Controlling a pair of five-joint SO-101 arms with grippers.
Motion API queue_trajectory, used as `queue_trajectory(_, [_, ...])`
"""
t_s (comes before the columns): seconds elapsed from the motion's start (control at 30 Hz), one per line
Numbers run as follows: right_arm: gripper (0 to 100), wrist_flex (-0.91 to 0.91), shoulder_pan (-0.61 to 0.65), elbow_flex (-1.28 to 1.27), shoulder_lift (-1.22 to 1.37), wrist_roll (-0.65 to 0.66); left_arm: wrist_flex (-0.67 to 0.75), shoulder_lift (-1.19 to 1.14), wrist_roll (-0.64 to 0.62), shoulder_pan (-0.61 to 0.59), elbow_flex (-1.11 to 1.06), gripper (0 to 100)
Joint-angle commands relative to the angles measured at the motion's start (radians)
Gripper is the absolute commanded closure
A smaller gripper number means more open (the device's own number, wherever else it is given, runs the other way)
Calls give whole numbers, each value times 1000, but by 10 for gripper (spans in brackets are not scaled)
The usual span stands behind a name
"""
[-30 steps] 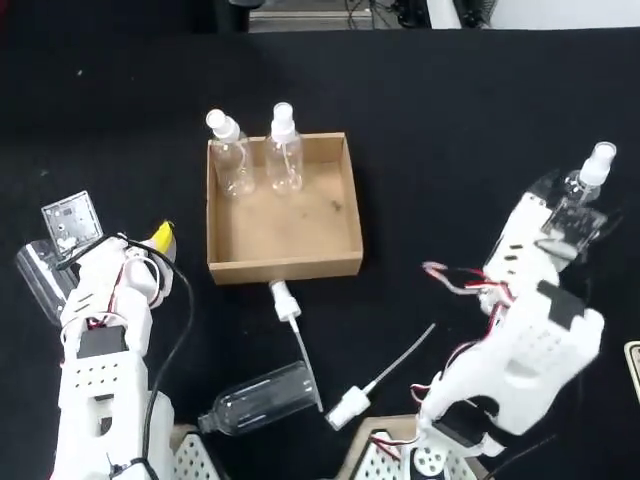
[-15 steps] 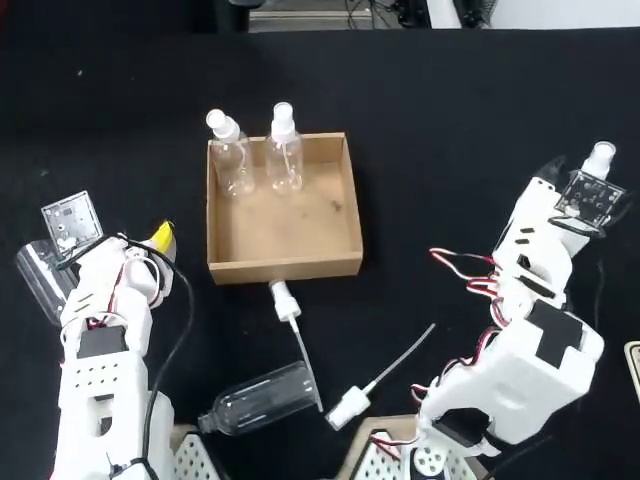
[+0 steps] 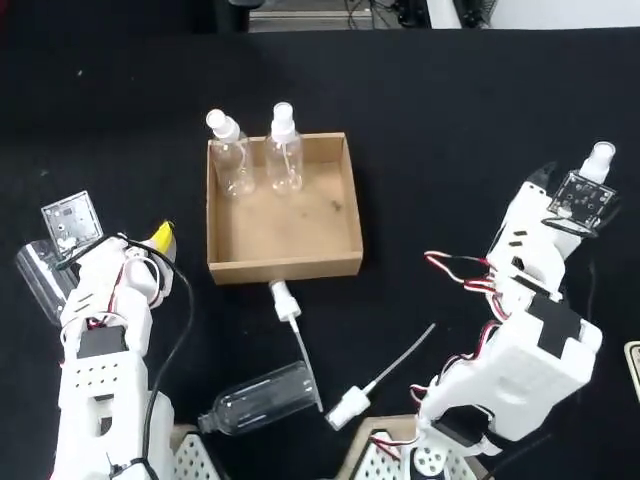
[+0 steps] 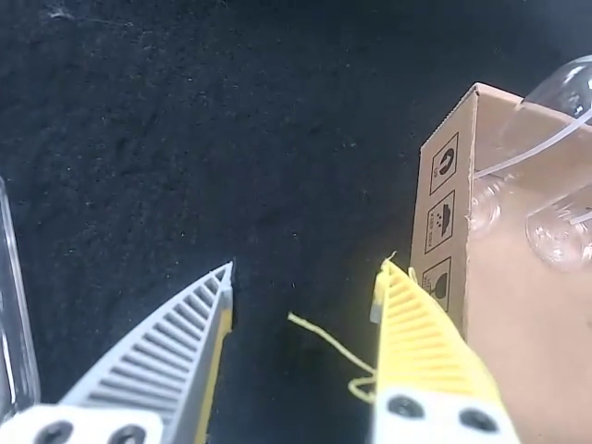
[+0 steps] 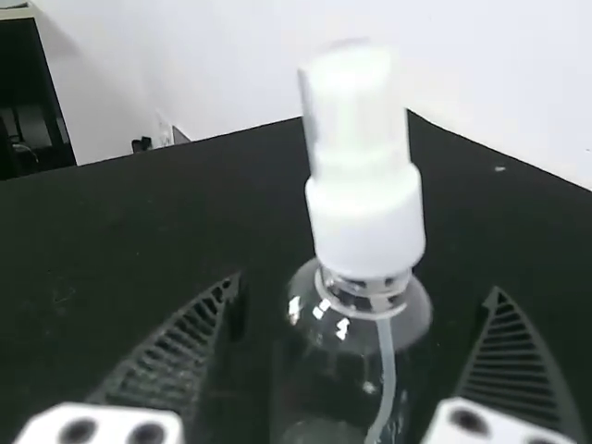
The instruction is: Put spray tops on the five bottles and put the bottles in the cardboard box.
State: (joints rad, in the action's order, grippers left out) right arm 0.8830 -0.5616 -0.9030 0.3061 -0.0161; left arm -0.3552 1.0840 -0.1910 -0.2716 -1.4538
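Two capped bottles [image 3: 232, 155] [image 3: 284, 150] stand at the back of the cardboard box [image 3: 340, 262]. A third capped bottle [image 3: 600, 158] stands upright at the far right. My right gripper [image 5: 363, 289] is open around it, its black fingers [image 5: 176, 361] on either side of the clear neck [image 5: 356, 310]. One bottle without a top [image 3: 262, 397] lies near the front. Two loose spray tops [image 3: 285, 300] [image 3: 350, 405] lie beside it. Another clear bottle [image 3: 35, 280] lies by the left arm. My left gripper [image 4: 305, 270] is open and holds nothing, just left of the box [image 4: 449, 213].
The right arm's red and white wires [image 3: 460, 280] loop between the box and the standing bottle. Arm bases [image 3: 400, 460] sit at the front edge. The black tabletop [image 3: 450, 120] is bare behind and right of the box.
The right arm's wrist has swung a little at the standing bottle, which keeps its place. The left arm has not moved.
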Motion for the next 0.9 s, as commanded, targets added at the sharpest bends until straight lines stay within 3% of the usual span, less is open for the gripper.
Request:
queue_trajectory(0.0, [659,8,17,28,-30,-8,18,11,0,-5,8,773])
queue_trajectory(0.1, [706,8,17,28,-24,-8,18,11,0,-5,8,773])
queue_trajectory(0.3, [993,8,9,28,-30,-8,18,11,0,-5,8,773])
queue_trajectory(0.5, [988,8,11,24,-48,-9,18,11,0,-5,8,773])
queue_trajectory(0.67, [988,-17,34,-65,-252,-91,21,11,0,-5,10,773])
queue_trajectory(0.87, [988,-364,175,-147,-634,-98,25,11,0,-5,10,773])
